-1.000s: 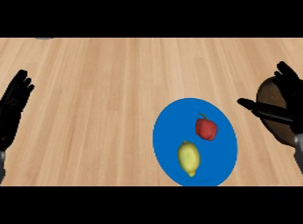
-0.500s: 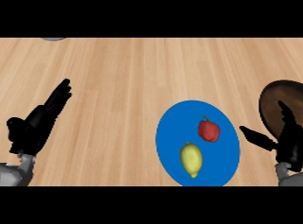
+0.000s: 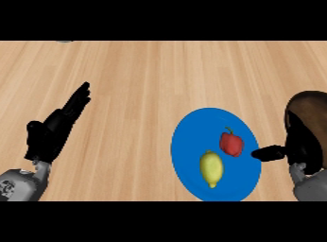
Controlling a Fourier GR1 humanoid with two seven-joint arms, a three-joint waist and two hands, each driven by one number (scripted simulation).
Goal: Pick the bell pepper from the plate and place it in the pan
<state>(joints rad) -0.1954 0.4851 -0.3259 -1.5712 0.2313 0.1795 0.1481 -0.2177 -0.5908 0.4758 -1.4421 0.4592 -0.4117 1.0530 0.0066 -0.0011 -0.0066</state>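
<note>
A red bell pepper lies on the right side of the blue plate, with a yellow lemon beside it toward the near left. The dark brown pan sits at the right edge of the view. My right hand is between the plate's right rim and the pan, with its thumb pointing left toward the pepper but apart from it; the fingers are relaxed and hold nothing. At the lower left, my left hand is open, fingers straight and pointing up.
Light wooden counter spreads across the view. A small grey object peeks in at the top left edge.
My right hand has lowered and come in beside the plate's right rim, thumb near the pepper. My left hand shifted right and inward. The pepper and lemon stay put on the plate.
</note>
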